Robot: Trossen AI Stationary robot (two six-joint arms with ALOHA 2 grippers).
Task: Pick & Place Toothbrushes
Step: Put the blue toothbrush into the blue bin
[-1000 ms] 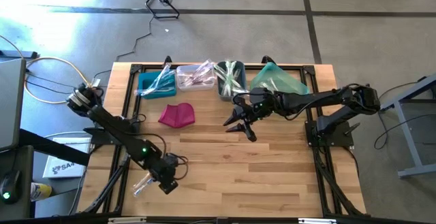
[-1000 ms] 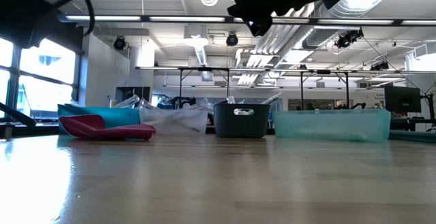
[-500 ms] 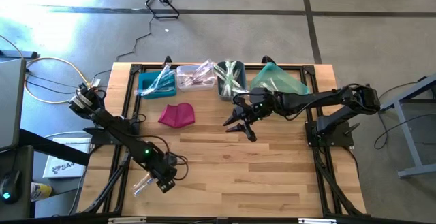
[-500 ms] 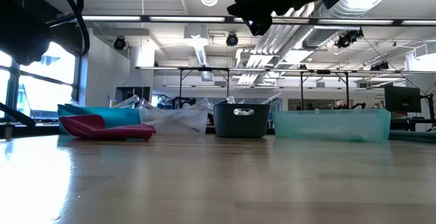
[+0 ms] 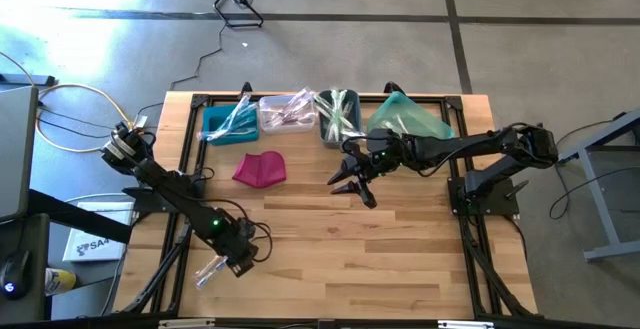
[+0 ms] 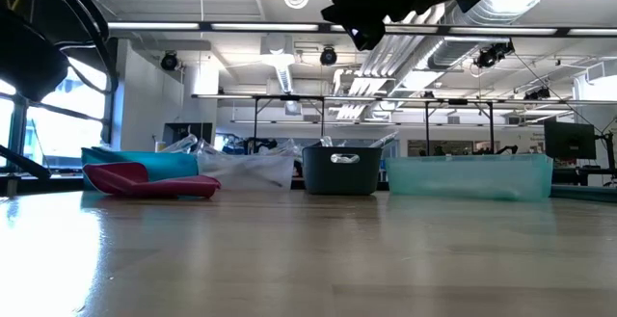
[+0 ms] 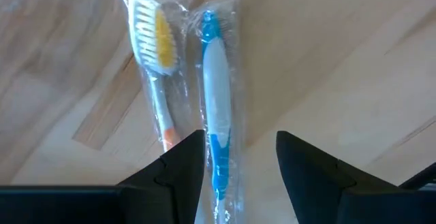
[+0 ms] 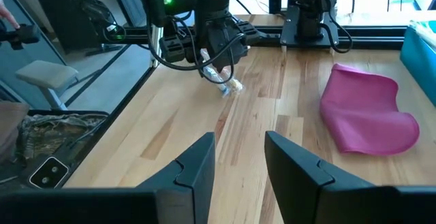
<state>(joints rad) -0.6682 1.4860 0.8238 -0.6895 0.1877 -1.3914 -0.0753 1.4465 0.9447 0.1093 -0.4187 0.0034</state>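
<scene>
Two toothbrushes in clear wrappers (image 5: 208, 270) lie side by side near the table's near left corner. One has a white and blue handle (image 7: 218, 81), the other yellow-white bristles (image 7: 155, 40). My left gripper (image 5: 236, 262) hangs over them, open, its fingers on either side of the blue brush's handle end (image 7: 219, 173). My right gripper (image 5: 350, 184) is open and raised over the middle of the table. Its wrist view shows the left gripper (image 8: 216, 54) and the wrapped brushes (image 8: 228, 86) from afar. More toothbrushes fill the bins along the far edge. My left gripper's fingers (image 7: 178, 166) come down from above around the blue toothbrush's handle end, which lies on the table. One finger's edge overlaps the clear wrapper (image 7: 201, 142). Whether it touches, I cannot tell.
A blue bin (image 5: 228, 124), a clear bin (image 5: 287, 112), a grey bin (image 5: 338, 117) and a teal bin (image 5: 408, 119) stand in a row along the far edge. The magenta pouch (image 5: 260, 168) lies in front of the first two. Bare wood covers the near right half.
My left gripper has shifted a little toward the table's left edge, above the wrapped toothbrushes, and its arm has moved with it. The toothbrushes lie where they were.
</scene>
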